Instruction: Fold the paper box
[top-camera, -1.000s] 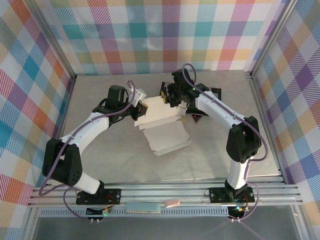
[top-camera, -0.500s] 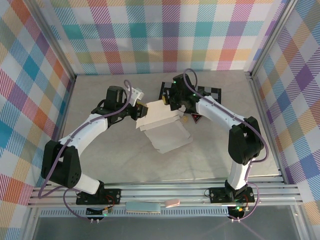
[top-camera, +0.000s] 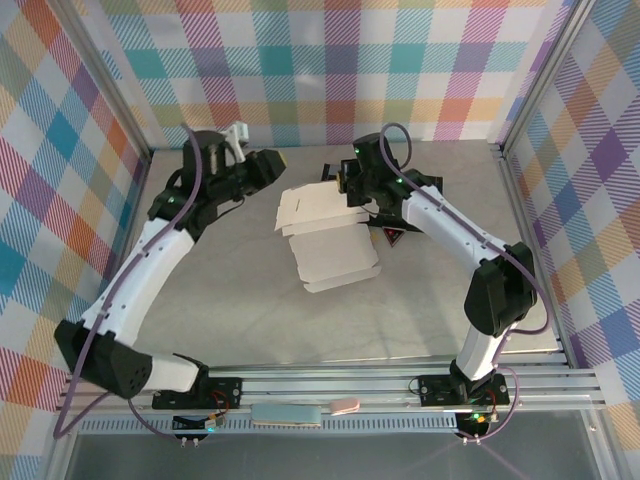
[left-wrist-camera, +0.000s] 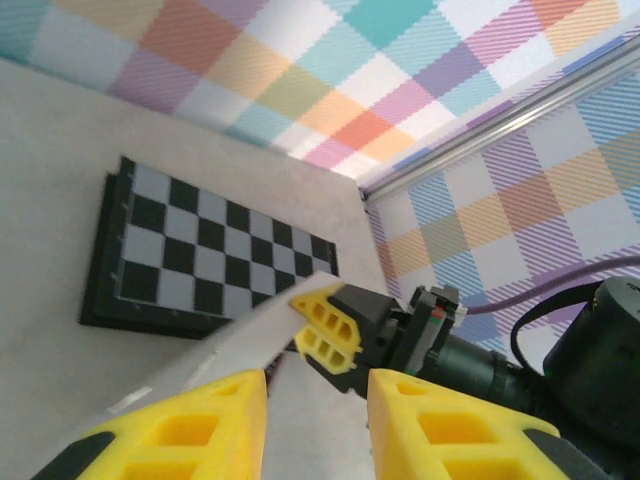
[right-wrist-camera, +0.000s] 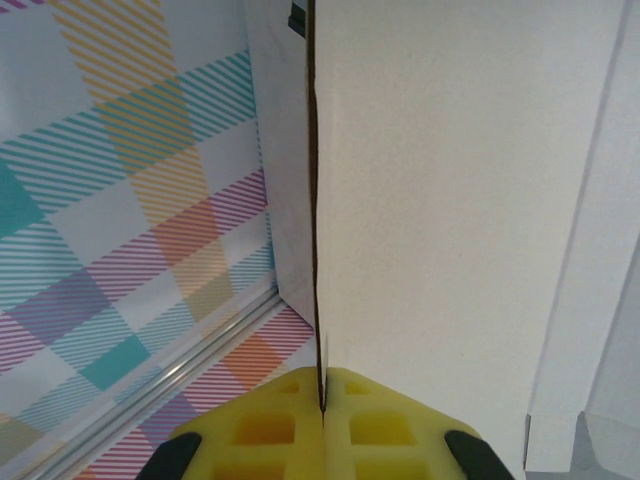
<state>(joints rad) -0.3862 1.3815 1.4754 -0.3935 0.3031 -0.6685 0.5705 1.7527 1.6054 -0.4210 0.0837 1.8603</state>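
Top view: logged white thin-cardboard paper box (top-camera: 335, 258) near middle of pale grey bench (top-camera: 200, 300), near panel lying flat, far panel tilted up toward the back. Found right hand (top-camera: 347, 187) at far right edge of that raised panel.

Right wrist view: noted yellow fingers (right-wrist-camera: 385, 425) pressed together on thin edge of the box, sheet standing edge-on ahead of camera, plaid wall (right-wrist-camera: 120, 230) beyond.

Located left hand (top-camera: 270, 160) raised at back left, off the bench, not touching the box, pointing toward it.

Left wrist view: recorded its yellow fingers (left-wrist-camera: 200, 425) parted moderately, nothing between them. Saw right hand's yellow fingertip clamped on raised cardboard corner just ahead. Marked black-and-white checkered board (left-wrist-camera: 200, 255) flat on bench beyond the box, near back corner.
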